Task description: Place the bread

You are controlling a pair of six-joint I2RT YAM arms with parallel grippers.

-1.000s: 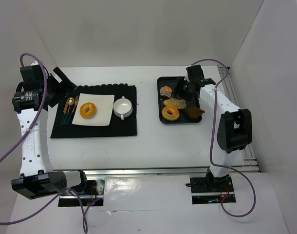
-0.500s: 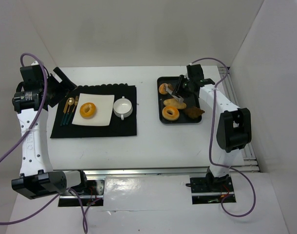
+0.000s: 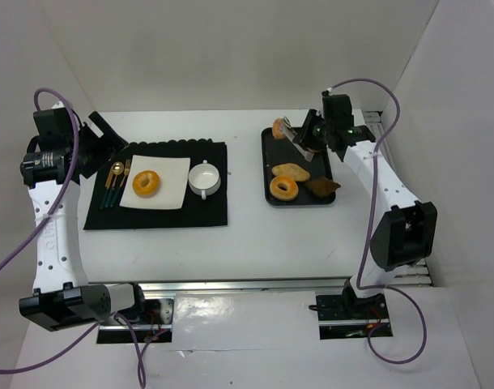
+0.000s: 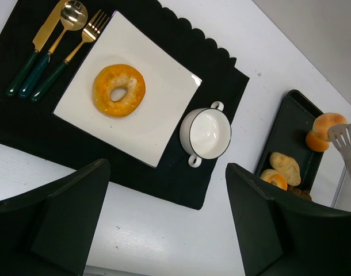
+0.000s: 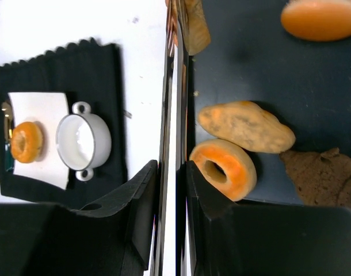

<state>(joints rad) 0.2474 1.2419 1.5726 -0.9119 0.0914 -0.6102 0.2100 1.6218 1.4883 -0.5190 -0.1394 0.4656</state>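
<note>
A small golden-brown bread roll (image 3: 278, 128) is pinched at the tip of silver metal tongs with slotted ends (image 4: 342, 137). In the top view it sits over the far left corner of a black rectangular tray (image 3: 266, 162). The right hand (image 3: 300, 136) has its fingers (image 5: 142, 190) drawn narrow around the thin handles of the tongs, with only the two metal strips between them.

Three other pieces lie in the tray's near half:
- an orange ring-shaped bagel (image 3: 283, 188)
- an oval tan roll (image 3: 291, 171), just beyond the bagel and touching it
- a dark brown flat piece (image 3: 321, 186) at the near right corner

The right wrist view also shows a smooth orange oval bun (image 5: 319, 20) farther up the tray. The tray lies near the far right corner of the white counter (image 3: 247, 243).

Toward the far left corner lies a black scalloped placemat (image 3: 206, 207). On it is a white square plate (image 3: 172, 193) holding another orange ring bagel (image 3: 146, 183). A white two-handled bowl (image 3: 204, 178) stands just beside the plate's right edge, and gold cutlery with dark green handles (image 3: 113, 185) lies along the plate's left edge.

The left hand (image 4: 167, 167) is raised beyond the placemat's left side, its fingers spread wide with nothing between them.
</note>
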